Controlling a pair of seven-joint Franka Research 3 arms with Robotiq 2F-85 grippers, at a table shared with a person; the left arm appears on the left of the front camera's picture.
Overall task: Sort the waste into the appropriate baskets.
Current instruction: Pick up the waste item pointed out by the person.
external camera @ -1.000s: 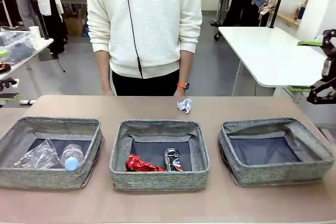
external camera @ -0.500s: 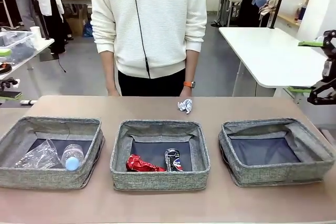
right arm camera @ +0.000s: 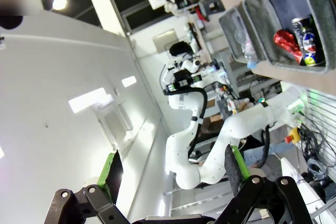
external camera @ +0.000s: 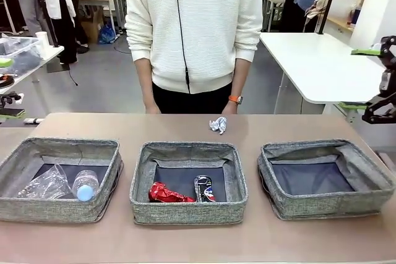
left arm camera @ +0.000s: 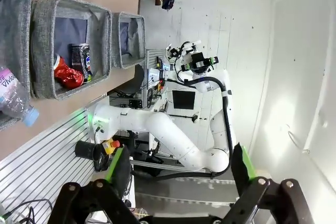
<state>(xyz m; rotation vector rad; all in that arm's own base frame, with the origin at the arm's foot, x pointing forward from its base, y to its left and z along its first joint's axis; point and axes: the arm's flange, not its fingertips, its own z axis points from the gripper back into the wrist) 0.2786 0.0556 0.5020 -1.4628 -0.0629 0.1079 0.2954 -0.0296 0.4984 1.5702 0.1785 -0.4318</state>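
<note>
Both hands stand wide and empty: right hand (external camera: 371,78) raised, well right of the crumpled white paper wad (external camera: 218,125) on the tabletop (external camera: 185,239); left hand (left arm camera: 178,174) above and off the tabletop's edge.

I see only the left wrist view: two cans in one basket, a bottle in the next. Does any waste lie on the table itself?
Observer: Yes, a crumpled paper wad lies on the table, beyond the middle basket.
Operator: Is something inside the third basket?
Observer: No, the right basket holds nothing.
Operator: What is beside the bottle?
Observer: A clear plastic bag, with the bottle in the left basket.
</note>
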